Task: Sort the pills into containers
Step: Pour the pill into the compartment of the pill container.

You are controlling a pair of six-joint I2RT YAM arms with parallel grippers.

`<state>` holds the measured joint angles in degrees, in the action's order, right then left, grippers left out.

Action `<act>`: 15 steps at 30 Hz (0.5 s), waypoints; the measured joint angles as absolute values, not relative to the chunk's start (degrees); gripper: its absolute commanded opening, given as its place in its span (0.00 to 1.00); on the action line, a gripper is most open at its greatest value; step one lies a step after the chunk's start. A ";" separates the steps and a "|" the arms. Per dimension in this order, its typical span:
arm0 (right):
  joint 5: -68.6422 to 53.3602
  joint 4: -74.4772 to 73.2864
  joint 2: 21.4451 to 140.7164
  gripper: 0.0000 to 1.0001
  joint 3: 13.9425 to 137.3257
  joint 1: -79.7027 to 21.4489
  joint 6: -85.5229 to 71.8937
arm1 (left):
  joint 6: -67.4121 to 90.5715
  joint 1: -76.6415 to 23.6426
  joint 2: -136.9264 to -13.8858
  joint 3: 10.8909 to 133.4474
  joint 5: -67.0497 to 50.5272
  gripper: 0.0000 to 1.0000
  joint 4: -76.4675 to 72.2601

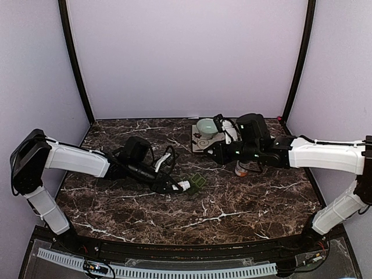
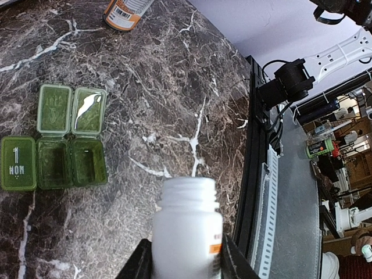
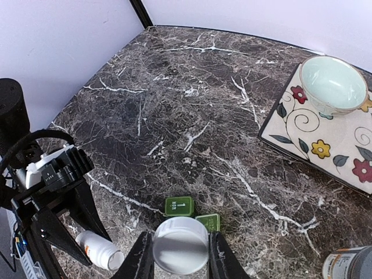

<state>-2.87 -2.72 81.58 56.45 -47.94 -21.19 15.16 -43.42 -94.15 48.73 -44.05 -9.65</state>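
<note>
The left end effector point(image 2: 187, 258) is clamped on an uncapped white bottle point(image 2: 187, 226), and the right end effector point(image 3: 180, 256) is pinched on a round white cap point(image 3: 180, 251). Beyond the bottle, the green pill organiser point(image 2: 55, 157) is seen lying on the counter point(image 2: 174, 87), with two lids flipped open and one shut. Farther off, an orange-labelled bottle point(image 2: 125, 10) is seen.

A dark, white-veined marble table point(image 1: 232, 203) fills the lower half of the top view. Plain lilac walls point(image 1: 186, 58) enclose it, with black posts point(image 1: 75, 64) at the back corners. The light is soft and even. A cluttered workshop point(image 2: 343, 145) shows at the right edge of the left wrist view.
</note>
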 measured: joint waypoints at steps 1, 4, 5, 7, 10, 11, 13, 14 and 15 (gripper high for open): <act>-2.74 -2.70 81.41 0.00 56.10 -47.94 -21.32 | 14.98 -43.42 -94.52 48.73 -44.03 0.00 -9.72; -2.63 -2.76 81.12 0.00 55.40 -47.94 -21.52 | 14.55 -43.42 -95.31 48.73 -44.01 0.00 -9.78; -2.55 -2.76 81.01 0.00 55.13 -47.94 -21.54 | 14.50 -43.42 -95.55 48.73 -44.03 0.00 -9.87; -2.48 -2.79 80.86 0.00 54.76 -47.94 -21.56 | 14.33 -43.42 -96.01 48.73 -44.07 0.00 -10.39; -2.35 -2.81 80.31 0.00 54.24 -47.94 -21.61 | 14.13 -43.42 -96.66 48.73 -44.07 0.00 -11.35; -2.28 -2.83 80.09 0.00 54.13 -47.94 -21.63 | 14.11 -43.42 -96.84 48.73 -44.05 0.00 -11.62; -2.09 -2.76 79.64 0.00 54.06 -47.94 -21.71 | 14.09 -43.42 -97.23 48.73 -44.05 0.00 -12.23; -2.04 -2.76 79.48 0.00 54.06 -47.94 -21.74 | 14.06 -43.42 -97.41 48.73 -44.03 0.00 -12.38; -1.87 -2.74 79.31 0.00 54.04 -47.94 -21.74 | 14.02 -43.42 -97.60 48.73 -44.01 0.00 -12.53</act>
